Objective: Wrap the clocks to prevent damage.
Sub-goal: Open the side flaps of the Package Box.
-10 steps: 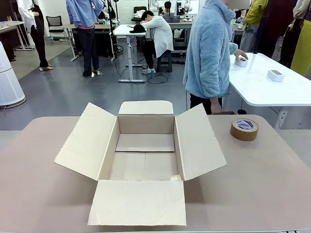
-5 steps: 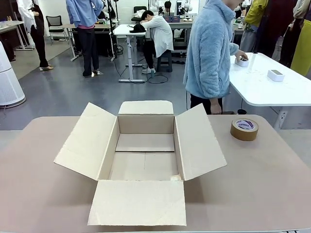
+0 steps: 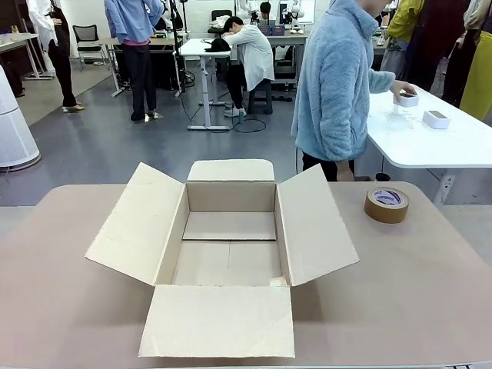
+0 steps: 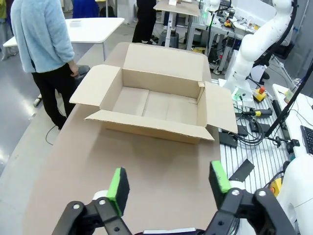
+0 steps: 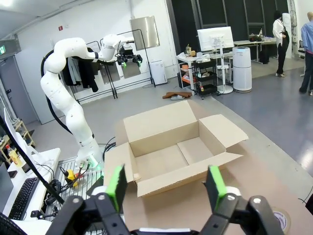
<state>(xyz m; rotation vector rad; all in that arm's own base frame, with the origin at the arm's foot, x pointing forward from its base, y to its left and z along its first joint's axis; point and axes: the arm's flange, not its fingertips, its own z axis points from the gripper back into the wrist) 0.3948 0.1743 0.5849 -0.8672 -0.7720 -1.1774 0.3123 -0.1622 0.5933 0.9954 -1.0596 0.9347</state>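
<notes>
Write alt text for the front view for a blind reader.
An open, empty cardboard box sits on a tan table, all four flaps spread. A roll of brown tape lies at the far right; beyond, a person in a pale blue fleece reaches to a white side table.

- A robotics lab in a large open hall.
- A white left arm (image 5: 68, 98) stands on a base beside the table (image 3: 415, 300), with cables (image 4: 249, 133) running around it.
- A monitor (image 5: 213, 38), a keyboard (image 5: 22, 198) and shelves (image 5: 203, 73) of gear stand at the sides.
- White desks (image 3: 438, 146) stand on a bare grey floor (image 3: 100, 146), and people (image 3: 334, 84) stand or sit at them.
- An air purifier (image 5: 241, 68) stands farther back.
</notes>
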